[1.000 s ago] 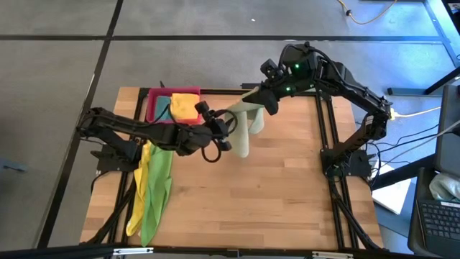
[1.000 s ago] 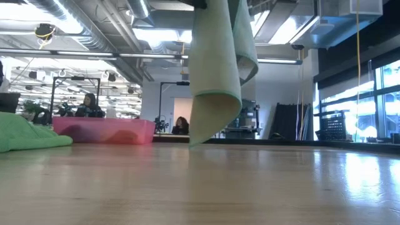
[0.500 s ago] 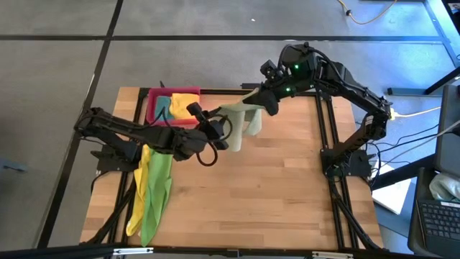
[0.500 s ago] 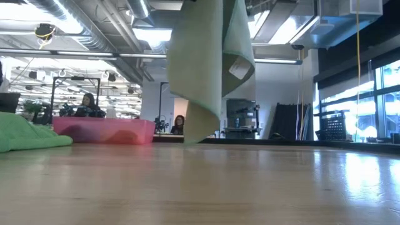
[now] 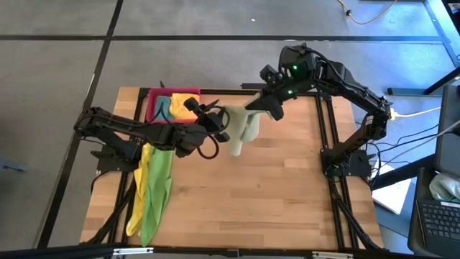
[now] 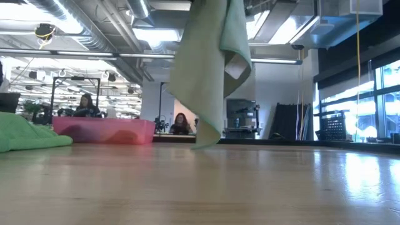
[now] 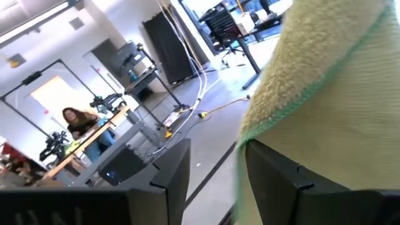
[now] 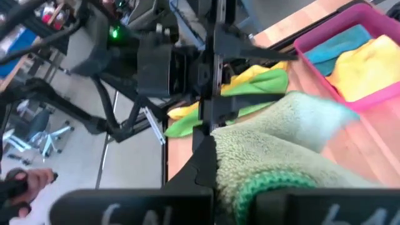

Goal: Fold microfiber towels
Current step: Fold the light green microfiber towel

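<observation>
Olive-green towel (image 5: 241, 128), pinched by right hand (image 5: 260, 102), swung nearer the half-open left hand (image 5: 217, 124).

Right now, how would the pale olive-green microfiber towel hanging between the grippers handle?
The pale olive-green microfiber towel is probably floppy: it droops in loose folds. Likely light, since the right gripper holds it by one edge. Its fuzzy pile suggests it is not slippery.

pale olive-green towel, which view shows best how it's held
The high view: the pale olive-green towel hangs between the right gripper, shut on it, and the left gripper. The low view shows only its hanging folds; the wrist views show close patches.
</observation>
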{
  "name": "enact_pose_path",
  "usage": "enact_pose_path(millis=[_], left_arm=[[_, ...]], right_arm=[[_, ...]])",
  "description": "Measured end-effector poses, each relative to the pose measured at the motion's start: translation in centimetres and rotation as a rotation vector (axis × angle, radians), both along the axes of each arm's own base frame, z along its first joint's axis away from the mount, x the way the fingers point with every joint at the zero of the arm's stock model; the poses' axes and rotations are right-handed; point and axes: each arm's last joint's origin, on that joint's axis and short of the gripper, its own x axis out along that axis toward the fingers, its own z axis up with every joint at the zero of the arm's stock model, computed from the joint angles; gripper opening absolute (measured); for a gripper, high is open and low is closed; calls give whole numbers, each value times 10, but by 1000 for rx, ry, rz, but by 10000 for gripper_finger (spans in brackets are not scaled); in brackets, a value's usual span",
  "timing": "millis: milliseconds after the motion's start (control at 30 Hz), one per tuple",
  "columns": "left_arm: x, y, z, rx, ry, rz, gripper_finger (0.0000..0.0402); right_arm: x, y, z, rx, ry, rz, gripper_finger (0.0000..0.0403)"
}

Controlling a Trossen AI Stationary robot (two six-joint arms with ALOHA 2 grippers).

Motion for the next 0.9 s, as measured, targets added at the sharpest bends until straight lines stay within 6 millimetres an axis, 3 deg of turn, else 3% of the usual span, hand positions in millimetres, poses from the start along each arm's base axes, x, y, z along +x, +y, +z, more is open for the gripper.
enact_pose_path(millis=[200, 900], left_arm=[[0, -3, 0, -4, -5, -21, 146], [14, 10, 6, -114, -100, -436, 149]], right_arm=[[-2, -5, 0, 4, -8, 32, 6], [-8, -19, 2, 33, -58, 145, 6]])
